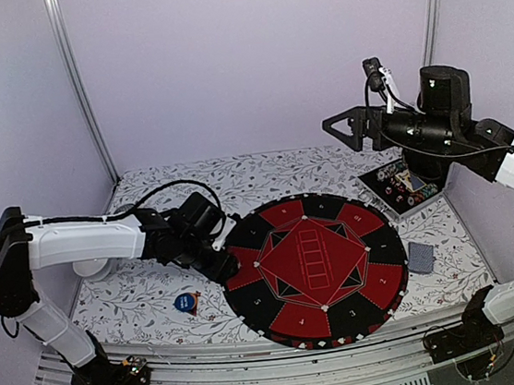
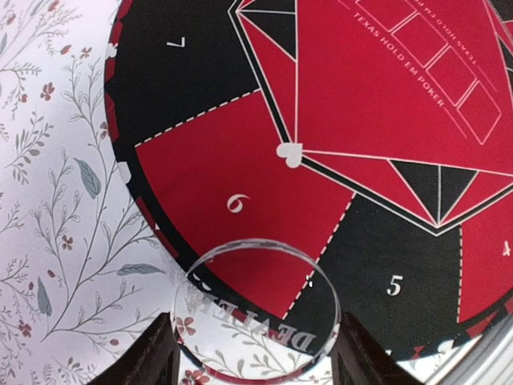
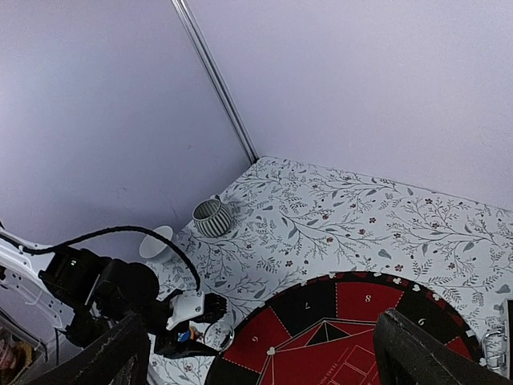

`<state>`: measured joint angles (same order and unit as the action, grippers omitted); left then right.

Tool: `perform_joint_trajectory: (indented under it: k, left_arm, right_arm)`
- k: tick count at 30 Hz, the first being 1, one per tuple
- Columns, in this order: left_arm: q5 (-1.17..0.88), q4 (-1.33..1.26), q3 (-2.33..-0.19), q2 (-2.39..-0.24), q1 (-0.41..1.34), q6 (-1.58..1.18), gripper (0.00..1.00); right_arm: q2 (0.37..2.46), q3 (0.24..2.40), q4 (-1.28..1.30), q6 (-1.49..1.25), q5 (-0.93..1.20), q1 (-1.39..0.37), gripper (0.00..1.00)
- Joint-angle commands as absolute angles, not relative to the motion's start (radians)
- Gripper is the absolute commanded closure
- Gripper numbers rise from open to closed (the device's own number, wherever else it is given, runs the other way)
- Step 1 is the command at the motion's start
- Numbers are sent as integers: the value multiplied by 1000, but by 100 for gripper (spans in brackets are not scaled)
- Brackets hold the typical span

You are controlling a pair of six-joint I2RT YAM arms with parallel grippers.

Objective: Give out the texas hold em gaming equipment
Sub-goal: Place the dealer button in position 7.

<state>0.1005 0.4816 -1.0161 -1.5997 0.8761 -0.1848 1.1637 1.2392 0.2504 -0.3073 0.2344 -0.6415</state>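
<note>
Beyond the right rim of the mat [image 1: 314, 270], the tray [image 1: 370, 180] holds chips [image 1: 391, 181] too small to tell apart. At the mat's left rim, the clear disc [image 2: 256, 313] gripped by the left gripper [image 2: 255, 357] is hidden from above under the wrist

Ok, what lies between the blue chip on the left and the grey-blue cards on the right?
The round red-and-black poker mat fills most of that stretch; the top view shows it between the blue chip and the grey-blue cards.
</note>
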Motion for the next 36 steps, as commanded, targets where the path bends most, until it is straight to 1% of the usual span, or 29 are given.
perform_joint_trajectory:
  k: [1,6,15,27,36]
  left_arm:
    - [99,507,-1081,-1621,857,-183,53]
    - [108,553,-1173,-1705,840,-158,53]
    - [119,662,-1390,-1899,797,-98,54]
    - [124,728,-1607,-2093,742,-73,54]
    - [95,733,-1712,-2162,719,-69,55]
  right_arm:
    - [1138,1180,313,-177,186,-647,1]
    - [1153,1149,313,-67,226,-646,1]
    - [1226,1172,298,107,270,-641,1]
    - [1277,1164,241,148,314,-589,1]
    - [1287,1144,238,157,325,-571,1]
